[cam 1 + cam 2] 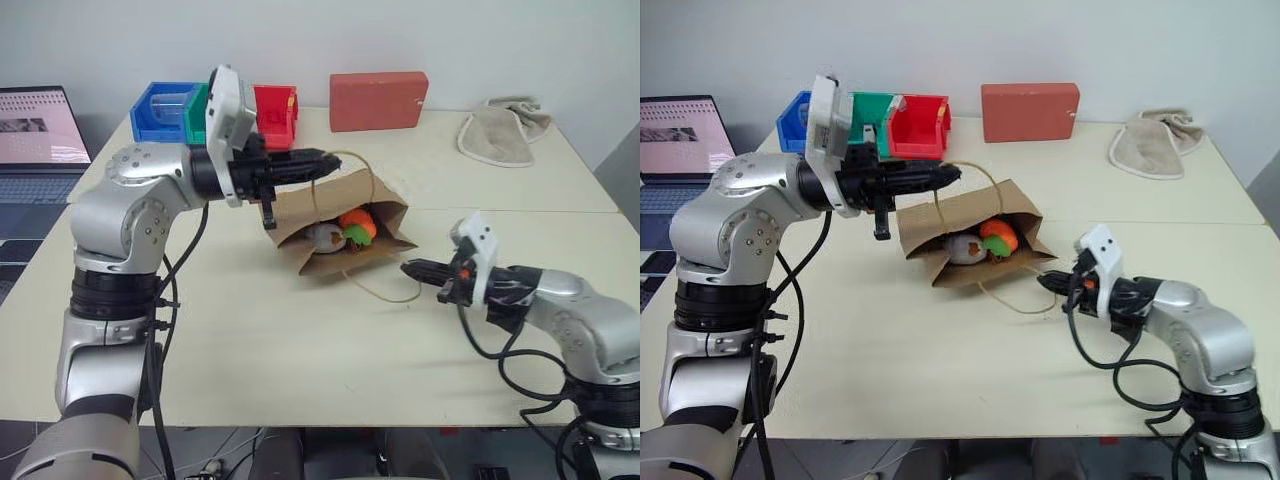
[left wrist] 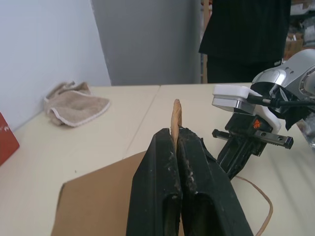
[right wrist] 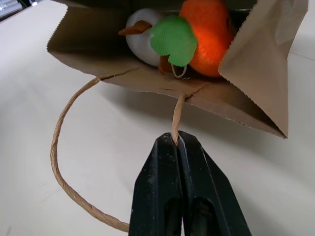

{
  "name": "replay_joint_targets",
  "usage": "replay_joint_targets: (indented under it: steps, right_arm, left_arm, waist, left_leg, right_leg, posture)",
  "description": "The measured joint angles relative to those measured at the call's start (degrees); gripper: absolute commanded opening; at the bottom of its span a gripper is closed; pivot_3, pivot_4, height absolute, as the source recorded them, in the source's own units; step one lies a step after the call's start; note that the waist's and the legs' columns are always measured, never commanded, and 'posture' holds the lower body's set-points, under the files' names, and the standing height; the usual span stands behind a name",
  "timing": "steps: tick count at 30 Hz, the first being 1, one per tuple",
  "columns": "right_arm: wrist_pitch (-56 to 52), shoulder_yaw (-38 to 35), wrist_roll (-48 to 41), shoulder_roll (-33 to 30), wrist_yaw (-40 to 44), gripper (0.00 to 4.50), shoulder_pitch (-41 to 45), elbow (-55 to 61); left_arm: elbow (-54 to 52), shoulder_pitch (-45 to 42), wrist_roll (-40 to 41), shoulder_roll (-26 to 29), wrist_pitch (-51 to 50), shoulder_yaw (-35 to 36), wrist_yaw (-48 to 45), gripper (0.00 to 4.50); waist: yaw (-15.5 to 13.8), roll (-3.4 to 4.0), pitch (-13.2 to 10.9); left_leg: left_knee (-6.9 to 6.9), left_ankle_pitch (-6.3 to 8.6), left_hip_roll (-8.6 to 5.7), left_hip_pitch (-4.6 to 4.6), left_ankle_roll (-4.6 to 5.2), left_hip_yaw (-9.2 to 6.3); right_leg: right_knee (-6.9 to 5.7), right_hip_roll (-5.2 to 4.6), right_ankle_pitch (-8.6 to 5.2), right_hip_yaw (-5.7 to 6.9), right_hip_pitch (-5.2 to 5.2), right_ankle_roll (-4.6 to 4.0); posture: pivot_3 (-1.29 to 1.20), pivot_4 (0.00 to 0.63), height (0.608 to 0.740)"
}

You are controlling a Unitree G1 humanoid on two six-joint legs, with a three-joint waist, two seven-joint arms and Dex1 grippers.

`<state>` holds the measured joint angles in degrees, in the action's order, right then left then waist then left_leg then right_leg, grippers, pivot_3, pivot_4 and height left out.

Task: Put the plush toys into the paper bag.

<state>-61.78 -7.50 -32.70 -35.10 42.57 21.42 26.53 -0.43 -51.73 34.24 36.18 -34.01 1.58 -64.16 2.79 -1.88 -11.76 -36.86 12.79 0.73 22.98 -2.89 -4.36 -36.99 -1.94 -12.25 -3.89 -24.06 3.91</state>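
Paper bag (image 1: 340,225) lies on its side between grippers: left gripper (image 1: 325,160) clamps far handle (image 1: 345,160), right gripper (image 1: 412,268) clamps near handle (image 3: 69,162).

I see the bag (image 1: 340,225) lying on its side mid-counter (image 1: 300,350), mouth toward me, with the carrot (image 1: 357,226) and the plush bird inside. My left gripper (image 1: 325,160) sits at the bag's 12 o'clock, jaws pinched on the upper handle (image 1: 345,165). My right gripper (image 1: 415,268) is at the bag's 4 o'clock, jaws closed at the lower handle (image 1: 385,292). Bins (image 1: 215,110) at 11 o'clock, a red box (image 1: 378,100) at 12, a cloth (image 1: 503,130) at 2, a laptop (image 1: 40,140) at 9.
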Motion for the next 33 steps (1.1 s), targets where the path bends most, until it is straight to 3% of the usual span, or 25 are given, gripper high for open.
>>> replay_joint_targets:
  steps: [5,10,18,21,31,32,33]
  right_arm:
    - [-5.6,-7.2,-7.7,-6.2,1.4,0.05,2.4,0.8]
    - [-10.3,-12.6,-14.2,-12.3,2.1,0.05,10.2,-1.8]
    - [-10.9,-7.5,-14.4,-11.1,-1.4,0.05,15.9,-10.4]
    - [-10.7,-6.3,-13.8,-9.7,-3.0,0.62,15.9,-11.3]
    - [-8.9,-7.1,-13.7,-11.5,-3.8,4.23,18.9,-13.8]
    - [-8.2,-7.1,-13.6,-11.9,-3.7,4.5,19.7,-14.4]
    - [-7.7,-7.3,-13.5,-12.3,-3.7,4.5,20.0,-14.7]
  left_arm:
    - [2.9,-1.3,-0.2,-2.3,1.2,0.2,0.7,0.0]
    - [7.6,-4.3,-1.6,-4.9,3.7,0.2,1.9,0.0]
    - [19.2,-8.4,-6.5,-9.3,9.0,-0.6,2.7,0.0]
    - [20.4,-8.5,-6.6,-9.5,8.6,-1.3,1.4,0.62]
    - [18.8,-8.1,-6.5,-5.5,7.0,-1.2,-3.3,3.73]
    - [18.5,-7.8,-7.0,-4.2,7.4,-1.2,-4.0,4.06]
    - [18.2,-7.5,-7.4,-3.5,7.8,-1.2,-4.2,4.35]
  waist:
    - [-0.2,0.02,0.0]
    - [-0.2,0.0,0.0]
    - [-0.2,0.01,0.0]
    - [-0.2,0.03,0.0]
    - [0.0,0.04,0.0]
    - [0.1,0.04,0.0]
    - [0.1,0.04,0.0]
  left_leg:
    - [0.02,0.0,0.0,0.0,0.0,0.0]
    - [0.03,0.0,0.01,-0.02,0.01,0.03]
    - [0.05,0.01,-0.01,0.03,0.01,0.05]
    - [0.08,0.01,-0.01,0.07,0.01,0.05]
    - [0.08,0.01,0.0,0.06,0.01,0.05]
    - [0.08,0.01,0.0,0.06,0.01,0.05]
    - [0.09,0.01,0.0,0.06,0.01,0.06]
  right_leg:
    - [0.0,0.0,0.0,0.0,-0.01,0.0]
    - [0.01,0.0,0.0,0.0,0.0,0.0]
    - [0.04,0.0,0.01,-0.04,-0.05,0.02]
    - [0.04,0.0,0.0,-0.04,-0.1,0.02]
    - [0.03,0.0,0.0,-0.03,-0.11,0.01]
    - [0.03,0.0,-0.01,-0.04,-0.11,0.01]
    - [0.04,0.0,-0.01,-0.04,-0.1,0.01]
  posture:
    - [0.0,0.15,0.74]
    - [0.0,0.15,0.74]
    - [0.0,0.15,0.74]
    - [0.0,0.15,0.74]
    - [0.0,0.15,0.74]
    - [0.0,0.15,0.74]
    - [0.0,0.15,0.74]
